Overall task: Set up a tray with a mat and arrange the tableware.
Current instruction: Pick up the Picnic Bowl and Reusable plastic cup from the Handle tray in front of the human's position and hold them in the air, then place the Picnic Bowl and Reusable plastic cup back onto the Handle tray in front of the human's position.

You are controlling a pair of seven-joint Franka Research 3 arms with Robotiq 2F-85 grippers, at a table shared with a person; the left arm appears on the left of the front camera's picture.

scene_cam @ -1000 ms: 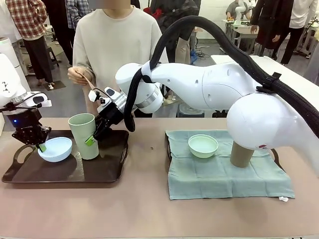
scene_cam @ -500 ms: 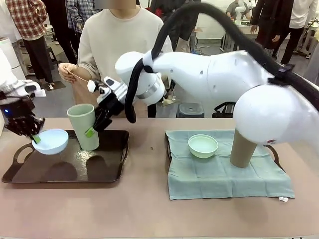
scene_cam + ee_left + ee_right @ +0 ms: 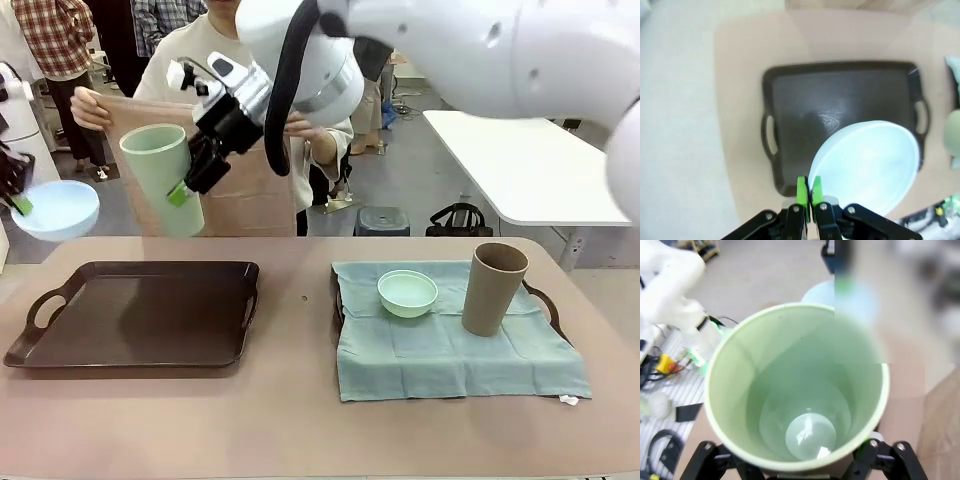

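Observation:
The dark brown tray (image 3: pixel 130 315) lies bare at the table's left. High over its left end, my left gripper (image 3: pixel 14 203) is shut on the rim of the pale blue bowl (image 3: pixel 56 209). In the left wrist view the green fingers (image 3: pixel 802 190) pinch the bowl (image 3: pixel 870 165) above the tray (image 3: pixel 840 95). My right gripper (image 3: pixel 188 178) is shut on the light green cup (image 3: pixel 163 180), held tilted in the air above the tray; the right wrist view looks into the cup (image 3: pixel 800 390). Behind it, a person holds up a tan mat (image 3: pixel 245 205) with both hands.
At the right, a teal cloth (image 3: pixel 450 355) covers a second tray, with a mint green bowl (image 3: pixel 407 292) and a brown cup (image 3: pixel 492 290) standing on it. The right arm's white body spans the top of the front view. Bare tabletop lies along the near edge.
Both grippers have risen off the tray, carrying the bowl and the cup up with them, leaving the tray bare. The person has raised the tan mat behind the cup.

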